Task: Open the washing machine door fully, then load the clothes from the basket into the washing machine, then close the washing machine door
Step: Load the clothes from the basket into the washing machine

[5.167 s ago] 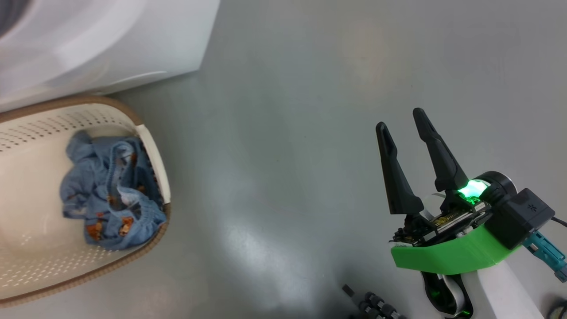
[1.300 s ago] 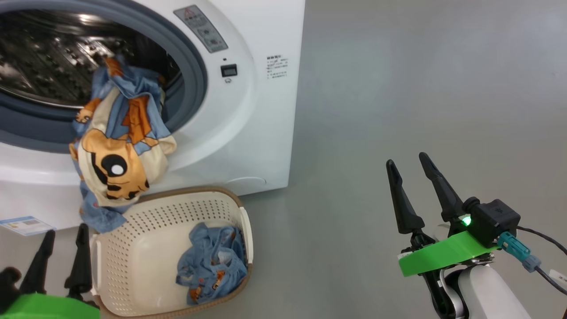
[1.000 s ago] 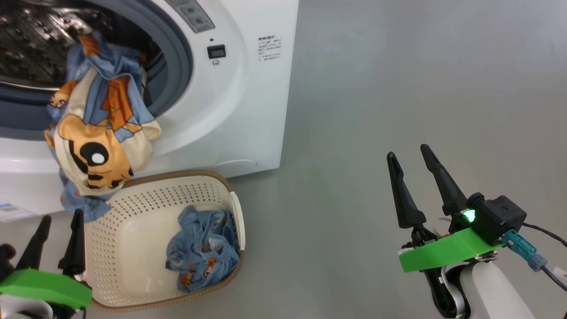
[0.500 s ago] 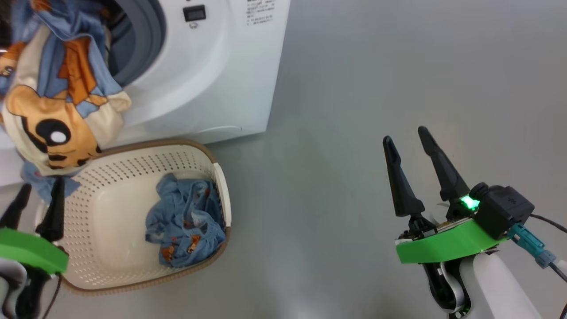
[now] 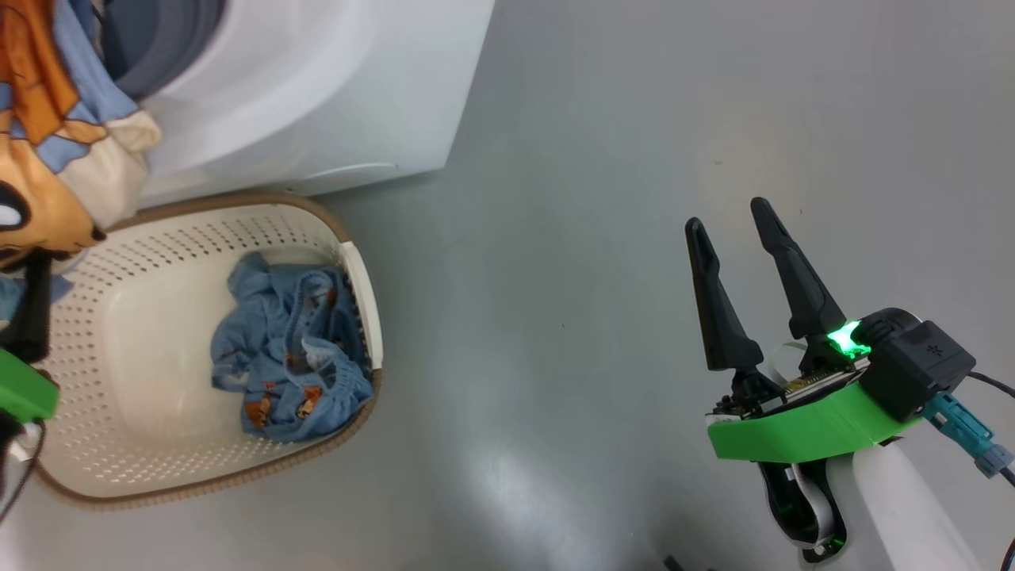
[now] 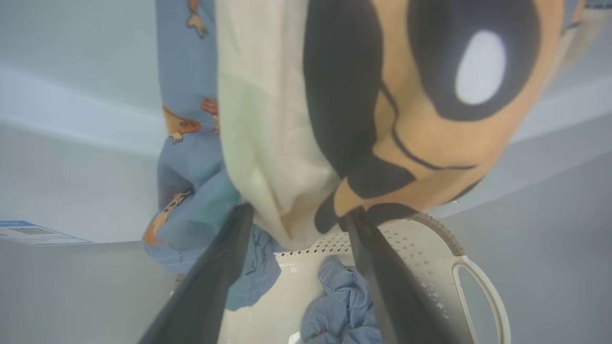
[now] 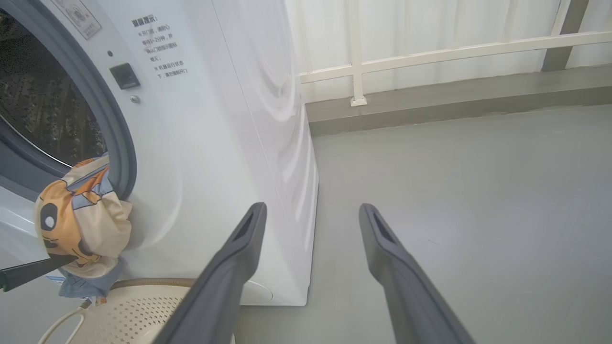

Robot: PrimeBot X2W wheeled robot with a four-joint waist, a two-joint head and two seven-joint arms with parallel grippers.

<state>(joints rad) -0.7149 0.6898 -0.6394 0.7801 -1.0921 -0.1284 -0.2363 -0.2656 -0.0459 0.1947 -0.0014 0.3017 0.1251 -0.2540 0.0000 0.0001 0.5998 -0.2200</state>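
Note:
The washing machine (image 5: pixel 317 87) stands at the upper left, its grey gasket (image 7: pixel 112 129) and steel drum bare; the washing machine door is out of view. One of the clothes, a blue garment with a big orange and cream print (image 6: pixel 382 119), hangs out of the opening over the front. My left gripper (image 6: pixel 299 217) is open, its fingertips touching that garment's lower edge. Below lies the cream basket (image 5: pixel 357 270) with another blue garment (image 5: pixel 293 349) inside. My right gripper (image 5: pixel 728 218) hovers open and empty over the floor to the right.
Grey floor (image 5: pixel 634 119) stretches right of the washer and basket. In the right wrist view a white railing (image 7: pixel 430 52) and a low ledge run along the back. A blue sticker (image 6: pixel 33 233) sits low on the washer's front.
The head camera has tilted down, so washer and basket slid up and left in the picture. The right gripper stays open; the left one has opened and moved to the hanging garment's lower edge.

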